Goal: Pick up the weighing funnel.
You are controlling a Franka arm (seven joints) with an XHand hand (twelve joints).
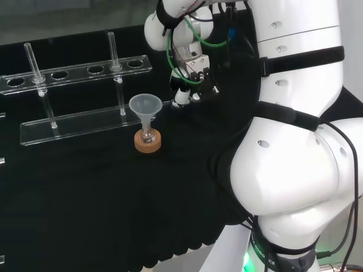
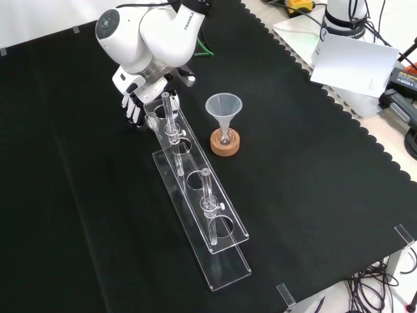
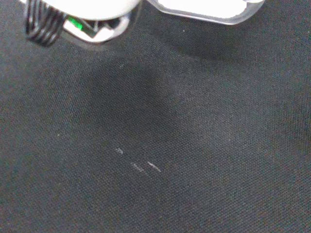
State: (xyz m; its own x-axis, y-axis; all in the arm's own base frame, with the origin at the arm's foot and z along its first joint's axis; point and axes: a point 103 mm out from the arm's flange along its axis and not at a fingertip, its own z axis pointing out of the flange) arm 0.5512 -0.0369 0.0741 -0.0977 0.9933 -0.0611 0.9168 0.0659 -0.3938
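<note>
While hanging by the rack (image 2: 229,264), wanting a slow descent of the hand (image 2: 133,106) — grasp impossible to tell. Avoiding the tubes (image 2: 169,117).

Front view: a clear funnel (image 2: 223,106) stands mouth up, its stem in a small flask (image 2: 225,137) on a cork ring (image 2: 225,146), on the black-clothed surface (image 2: 313,163). Just left, a clear two-tier rack (image 2: 225,229) runs near to far, holding two upright glass tubes (image 2: 171,117) (image 2: 207,189).

The white arm (image 2: 153,29) bends forward and down, carrying the robot hand (image 2: 133,103) low, palm turned downward.
</note>
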